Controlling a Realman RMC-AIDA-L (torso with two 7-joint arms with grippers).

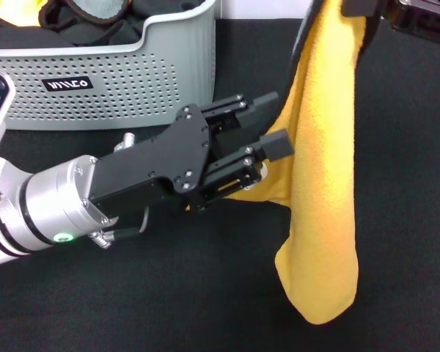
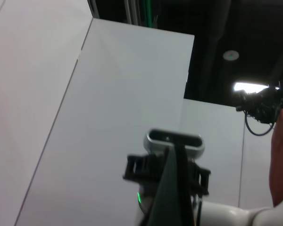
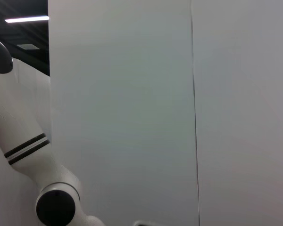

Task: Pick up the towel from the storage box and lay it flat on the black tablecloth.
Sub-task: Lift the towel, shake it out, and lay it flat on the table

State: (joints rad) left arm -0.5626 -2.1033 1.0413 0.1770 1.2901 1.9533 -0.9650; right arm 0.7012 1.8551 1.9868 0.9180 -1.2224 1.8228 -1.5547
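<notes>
One grey basket [image 1: 132, 88] sits at the left on the black cloth [image 1: 132, 293]; the left gripper [image 1: 268, 128], fingers apart, reaches the yellow towel [image 1: 323, 183], which hangs long and folded from the right gripper [image 1: 367, 11], pinched on its top

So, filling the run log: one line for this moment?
towel: hanging from right claw | left claw: open at its edge | storage box: behind

Left arm [image 1: 51, 202]: silver-and-white cylindrical wrist with black bands and a small green indicator light, lower left of the head view. Left gripper [image 1: 268, 132]: matte black angular housing, small silver screws, blocky black fingers. Right gripper [image 1: 396, 15]: black, upper right corner.
</notes>
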